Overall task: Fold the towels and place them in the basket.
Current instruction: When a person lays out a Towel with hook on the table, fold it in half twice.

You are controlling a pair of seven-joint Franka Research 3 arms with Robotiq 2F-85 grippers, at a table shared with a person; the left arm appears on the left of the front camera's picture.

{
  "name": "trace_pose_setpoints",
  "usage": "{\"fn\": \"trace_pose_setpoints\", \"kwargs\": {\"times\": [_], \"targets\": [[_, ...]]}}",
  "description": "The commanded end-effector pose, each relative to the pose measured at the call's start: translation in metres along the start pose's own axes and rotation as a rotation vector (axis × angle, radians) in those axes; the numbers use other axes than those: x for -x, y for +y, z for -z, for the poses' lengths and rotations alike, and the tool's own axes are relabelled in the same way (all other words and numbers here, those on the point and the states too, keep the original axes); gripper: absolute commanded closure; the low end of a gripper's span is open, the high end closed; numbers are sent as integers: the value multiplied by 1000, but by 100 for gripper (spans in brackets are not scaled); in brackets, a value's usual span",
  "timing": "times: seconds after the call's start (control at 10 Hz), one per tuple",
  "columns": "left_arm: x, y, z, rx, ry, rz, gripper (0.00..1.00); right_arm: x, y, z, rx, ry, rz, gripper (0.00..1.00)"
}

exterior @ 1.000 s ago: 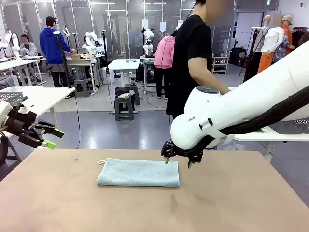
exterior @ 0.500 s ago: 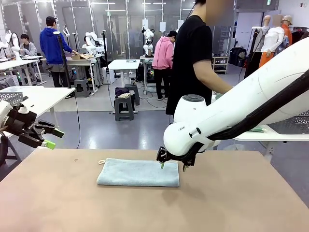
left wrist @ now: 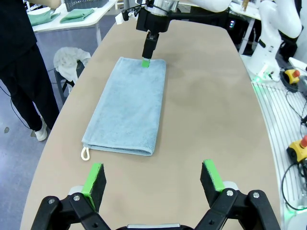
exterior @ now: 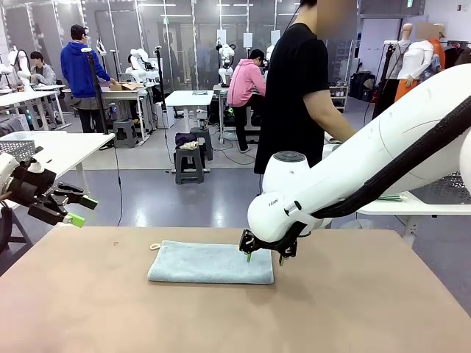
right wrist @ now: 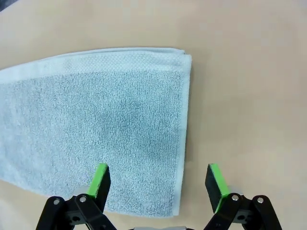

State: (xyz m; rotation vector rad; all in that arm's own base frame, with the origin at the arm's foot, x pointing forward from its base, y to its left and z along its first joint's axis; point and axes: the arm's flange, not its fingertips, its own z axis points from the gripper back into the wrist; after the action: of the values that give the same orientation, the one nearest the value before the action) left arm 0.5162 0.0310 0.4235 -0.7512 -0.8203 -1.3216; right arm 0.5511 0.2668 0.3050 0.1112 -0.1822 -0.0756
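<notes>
Towel [exterior: 211,262] lies half-folded on the worktop [exterior: 353,309]. Right fingers [right wrist: 100,179], spread apart, straddle its short edge opposite the loop [left wrist: 85,153]. Left fingers [left wrist: 94,178], also apart, hover beyond the loop end. The likely next move is to pinch that edge and fold across.

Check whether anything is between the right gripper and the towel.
Nothing visible is. The right gripper, jaws open, is right over the towel at its end edge: one finger over the terry cloth, the other over the bare table beside it, with no object between.
</notes>
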Motion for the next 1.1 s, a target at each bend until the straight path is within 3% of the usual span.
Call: {"fn": "trace_pose_setpoints", "kwargs": {"times": [0.0,0.3,0.4,0.8,0.9,1.0], "targets": [[-2,-1,-1,-2,-1,3,0,-7,7,4,26,-8,2,3],[-2,-1,-1,-2,-1,3,0,-10,6,9,24,-6,-9,4],[-2,-1,-1,-2,-1,3,0,-11,6,9,33,-8,-4,22],[-2,-1,-1,-2,-1,3,0,-15,8,10,45,3,6,22],[-2,-1,-1,-2,-1,3,0,-16,8,11,51,-2,4,42],[-2,-1,-1,-2,-1,3,0,-16,9,12,60,10,12,42]]}}
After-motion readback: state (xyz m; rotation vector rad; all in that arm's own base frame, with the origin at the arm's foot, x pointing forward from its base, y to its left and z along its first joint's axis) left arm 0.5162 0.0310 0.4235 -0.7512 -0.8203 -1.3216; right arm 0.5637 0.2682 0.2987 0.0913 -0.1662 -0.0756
